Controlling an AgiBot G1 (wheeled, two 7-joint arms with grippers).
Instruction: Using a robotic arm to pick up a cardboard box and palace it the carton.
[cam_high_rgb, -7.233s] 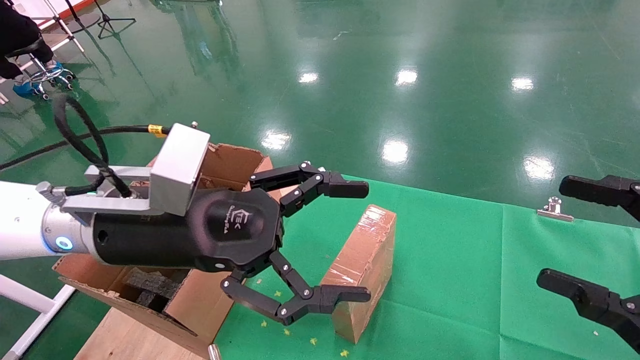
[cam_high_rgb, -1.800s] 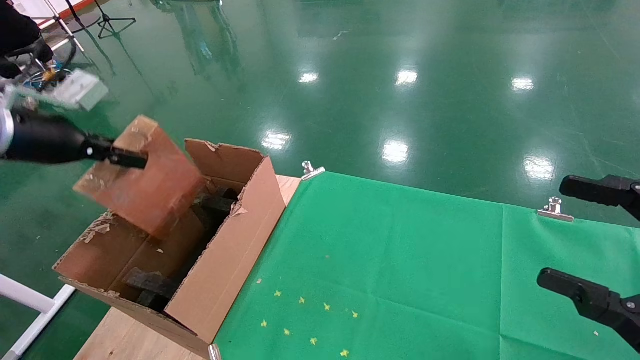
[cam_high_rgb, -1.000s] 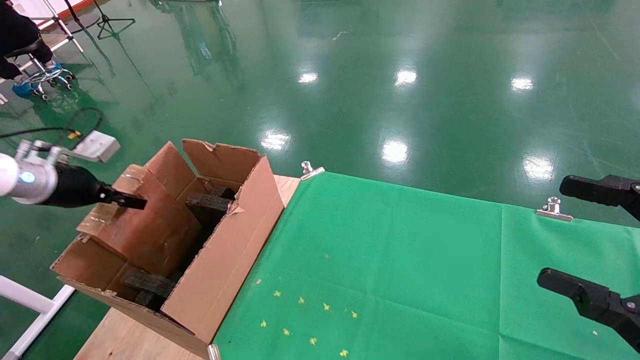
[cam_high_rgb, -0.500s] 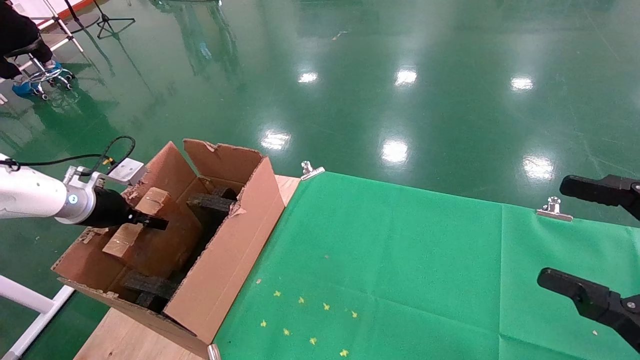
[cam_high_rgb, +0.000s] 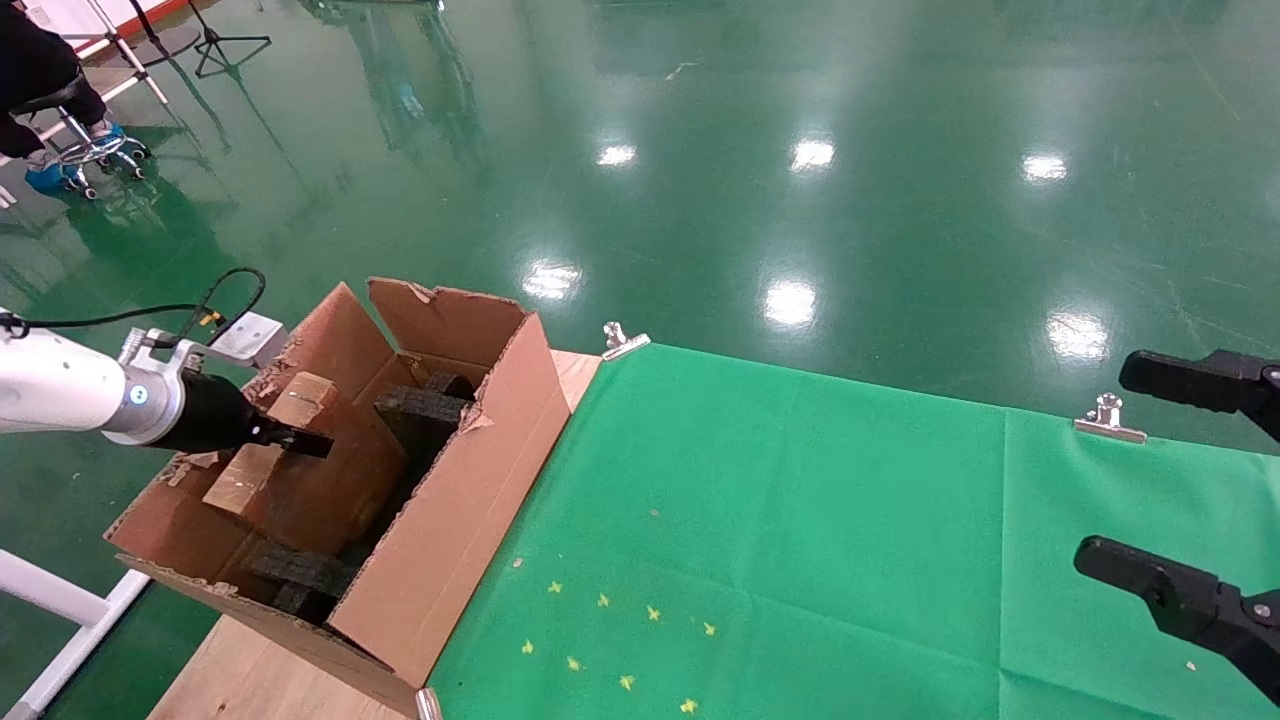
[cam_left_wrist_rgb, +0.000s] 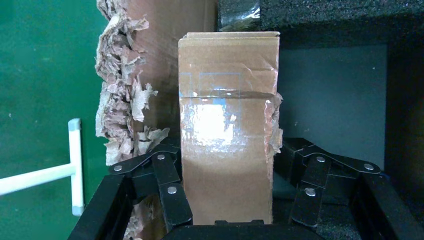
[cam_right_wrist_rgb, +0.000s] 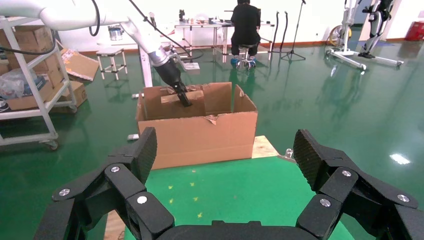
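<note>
The robotic arm, my white left arm (cam_high_rgb: 60, 395), reaches in from the left. Its gripper (cam_high_rgb: 300, 442) is opening around the cardboard box (cam_high_rgb: 300, 480), a small brown taped box tilted inside the carton (cam_high_rgb: 450, 520). In the left wrist view the box (cam_left_wrist_rgb: 227, 125) stands between the fingers (cam_left_wrist_rgb: 167, 187) of the left gripper (cam_left_wrist_rgb: 227, 165), beside the carton's torn flap (cam_left_wrist_rgb: 120, 100). The right wrist view shows the carton (cam_right_wrist_rgb: 200, 135), the box (cam_right_wrist_rgb: 182, 96) and the left arm (cam_right_wrist_rgb: 160, 60) far off. My right gripper (cam_high_rgb: 1180, 480) (cam_right_wrist_rgb: 225, 160) is open and empty over the right of the table.
Black foam blocks (cam_high_rgb: 420, 410) lie in the carton. A green cloth (cam_high_rgb: 800, 540) covers the table, held by metal clips (cam_high_rgb: 622, 342) (cam_high_rgb: 1108, 420). Bare wood (cam_high_rgb: 250, 670) shows at the front left. A white frame (cam_high_rgb: 60, 610) stands below it. A seated person (cam_high_rgb: 40, 70) is far back left.
The box, which stood on the green cloth, was carried left and lowered into the carton. Over the last half second the left gripper has barely moved. The right arm has not moved.
</note>
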